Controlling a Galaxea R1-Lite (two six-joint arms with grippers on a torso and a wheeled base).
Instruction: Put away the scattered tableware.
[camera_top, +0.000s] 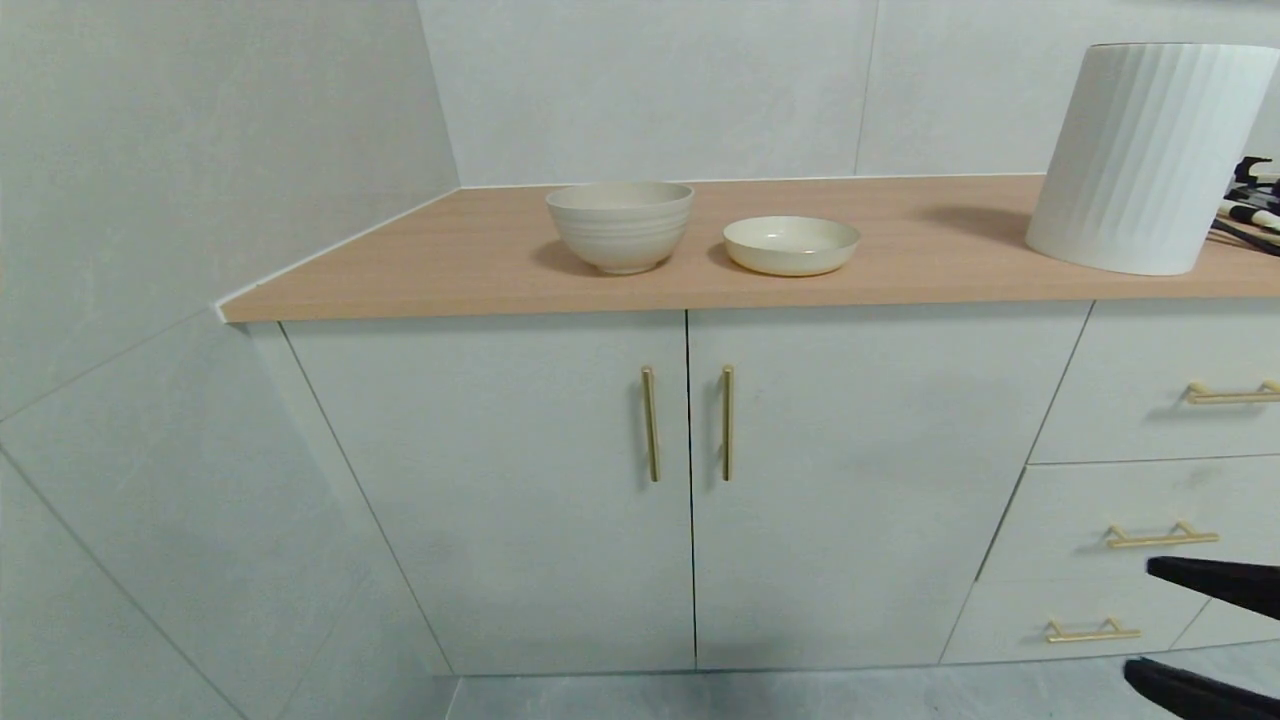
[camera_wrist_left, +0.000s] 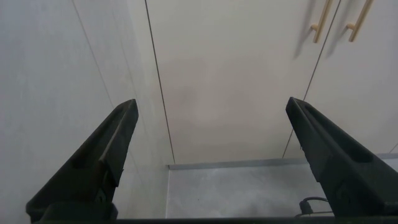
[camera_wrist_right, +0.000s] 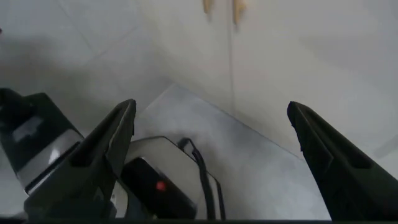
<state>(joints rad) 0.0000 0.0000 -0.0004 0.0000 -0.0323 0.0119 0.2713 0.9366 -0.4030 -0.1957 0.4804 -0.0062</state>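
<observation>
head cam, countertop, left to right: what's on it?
deep bowl -> shallow dish -> white ribbed container -> dark-handled tools at the right edge

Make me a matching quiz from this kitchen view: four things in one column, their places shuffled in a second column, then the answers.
Things:
1. deep bowl
2. shallow dish
3. ribbed white container
4. vertical gold handles

Places:
A. on the cabinet doors, below the countertop
B. at the countertop's far right
C. on the countertop, nearest the left wall corner
D. on the countertop, between bowl and container

Pairs: 1-C, 2-D, 3-B, 4-A
</observation>
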